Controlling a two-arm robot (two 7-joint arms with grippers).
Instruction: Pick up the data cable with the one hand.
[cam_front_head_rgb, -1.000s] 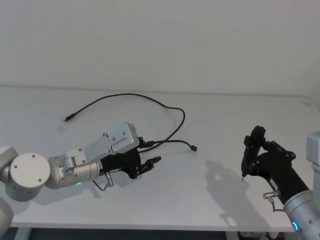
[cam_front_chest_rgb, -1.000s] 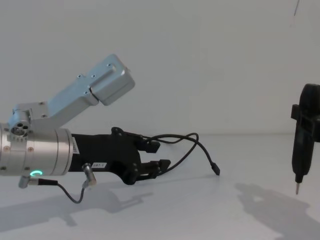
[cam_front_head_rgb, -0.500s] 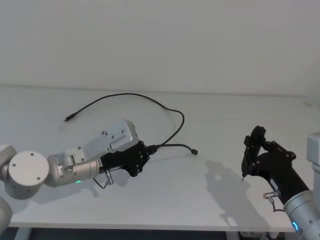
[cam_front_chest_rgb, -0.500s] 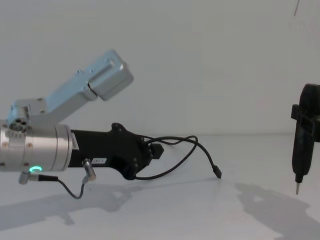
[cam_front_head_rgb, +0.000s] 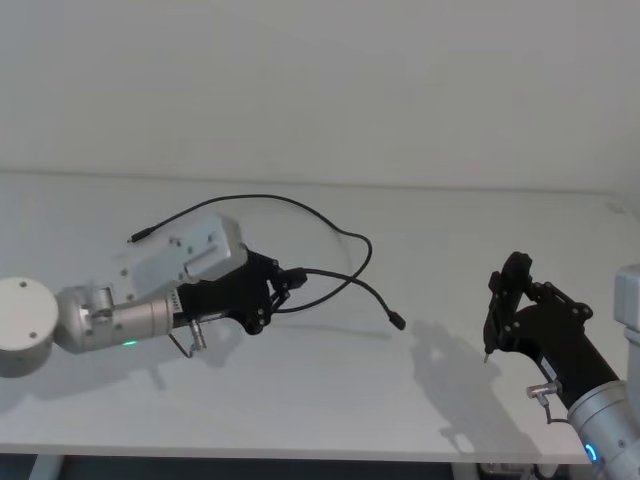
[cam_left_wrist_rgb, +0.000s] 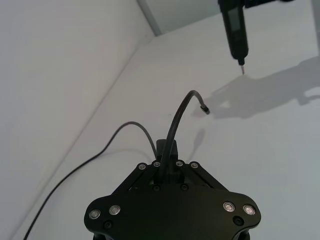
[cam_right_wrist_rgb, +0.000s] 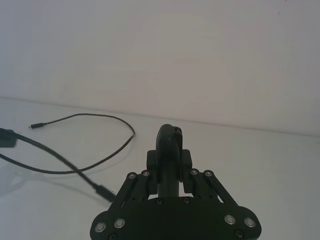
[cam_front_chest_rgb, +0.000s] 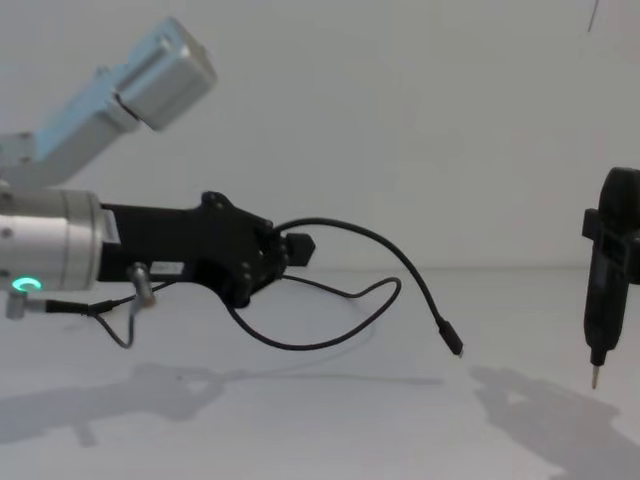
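**Left claw clamped on the cable, one plug hanging free**

In my head view the pinch is hard to read, because the left gripper (cam_front_head_rgb: 286, 282) and the data cable (cam_front_head_rgb: 345, 234) are both black and run together there. The left wrist view settles it. The fingers are drawn tight together on the cable (cam_left_wrist_rgb: 175, 125), which rises out from between them and arcs away.

The silver housing (cam_front_head_rgb: 185, 255) on that wrist covers the table behind it. I only catch the far plug (cam_front_head_rgb: 134, 239) just beside the housing, and I cannot tell whether it touches the surface. In the chest view the gripper (cam_front_chest_rgb: 292, 247) blocks the stretch of cable directly behind it.

I count one cable with two plugs, two grippers, one tool, and one short wire (cam_front_chest_rgb: 141, 285) looping under the left wrist.

The cable (cam_front_chest_rgb: 420, 285) is held off the table (cam_front_head_rgb: 300, 410). One loop sags below the claw. The near plug (cam_front_chest_rgb: 455, 346) hangs in the air with its shadow on the surface underneath.

That plug (cam_front_head_rgb: 397, 322) sits over bare tabletop between the two arms. The right gripper (cam_front_head_rgb: 505, 292) is parked well apart on the right side, with the pointed tip of the tool it holds above the table. There is open surface back to the wall (cam_front_head_rgb: 320, 90), while the front edge runs close under both forearms.
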